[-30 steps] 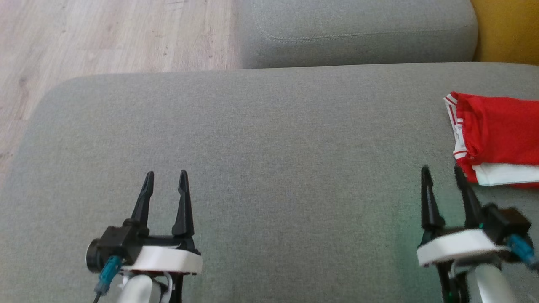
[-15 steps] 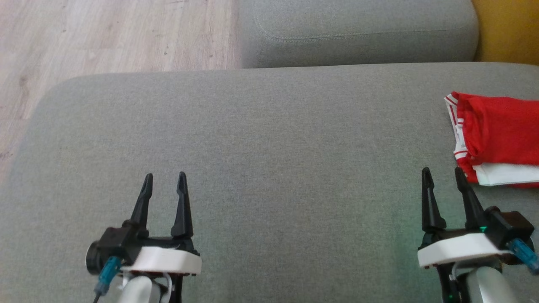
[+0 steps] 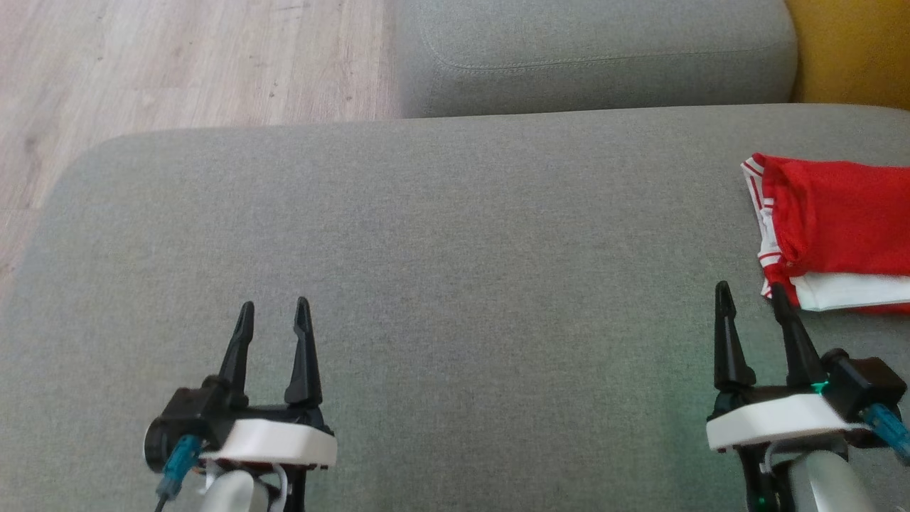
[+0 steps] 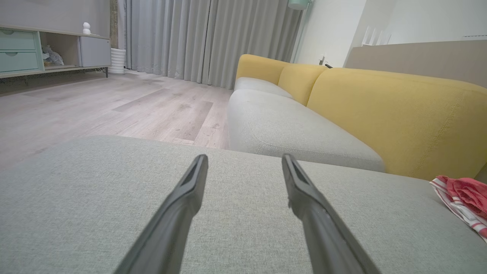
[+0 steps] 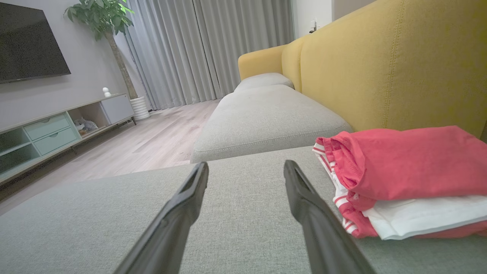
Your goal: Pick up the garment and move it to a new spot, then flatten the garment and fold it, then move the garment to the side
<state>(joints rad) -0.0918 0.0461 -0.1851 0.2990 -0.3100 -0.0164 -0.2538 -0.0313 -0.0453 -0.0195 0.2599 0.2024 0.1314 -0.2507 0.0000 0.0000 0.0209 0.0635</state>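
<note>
Both my left gripper (image 3: pixel 274 303) and right gripper (image 3: pixel 750 286) have their jaws apart and empty above the grey cushion (image 3: pixel 455 235). The folded red and white garment (image 3: pixel 839 213) lies just ahead and right of the right jaws, well apart from the left ones.
</note>
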